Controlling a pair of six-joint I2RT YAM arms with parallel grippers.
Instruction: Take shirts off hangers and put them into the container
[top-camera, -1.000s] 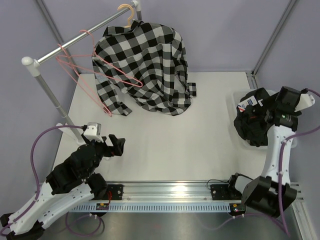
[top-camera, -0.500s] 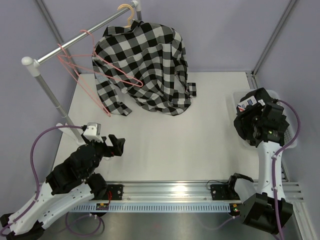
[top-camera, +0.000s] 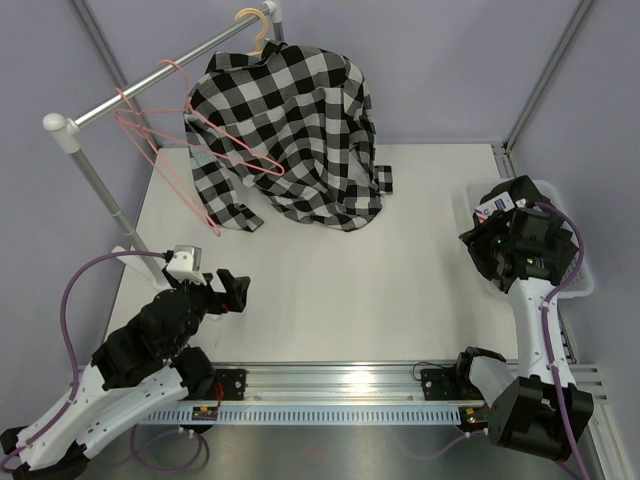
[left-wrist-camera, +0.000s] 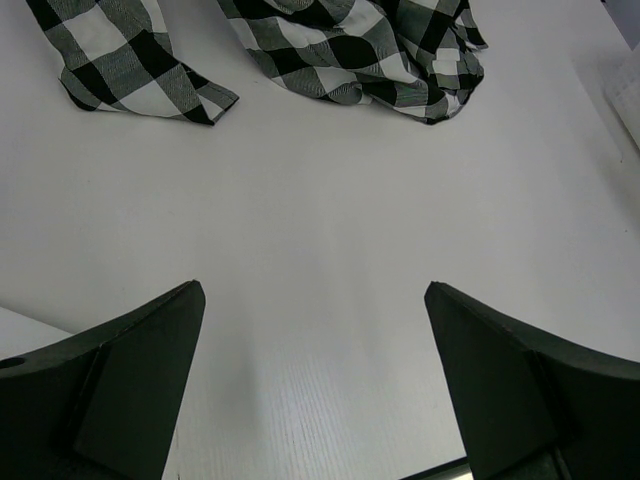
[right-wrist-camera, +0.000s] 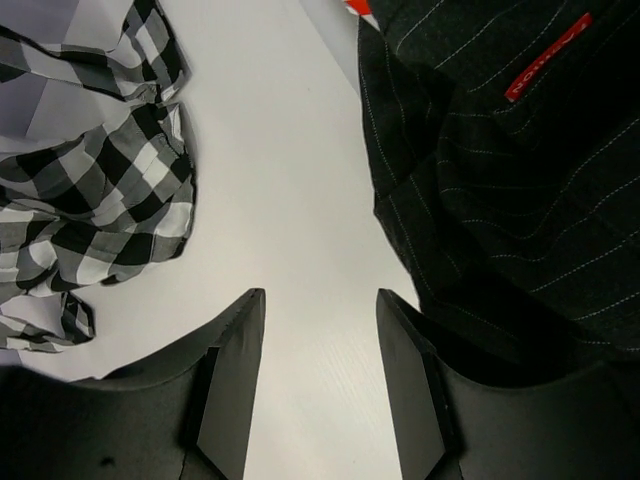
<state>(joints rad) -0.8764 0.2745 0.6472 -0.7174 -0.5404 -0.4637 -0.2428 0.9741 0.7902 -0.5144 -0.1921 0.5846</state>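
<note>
Right gripper (right-wrist-camera: 320, 300) gapes; container (top-camera: 585, 270) mostly hidden.

table (top-camera: 330, 290): white, matte
checked shirt (top-camera: 290, 130): hem and one sleeve cuff lie on the far part
black item (top-camera: 384, 179): in the container
container (top-camera: 584, 272): well right of the shirt
rail post (top-camera: 99, 190): left of the shirt
</note>
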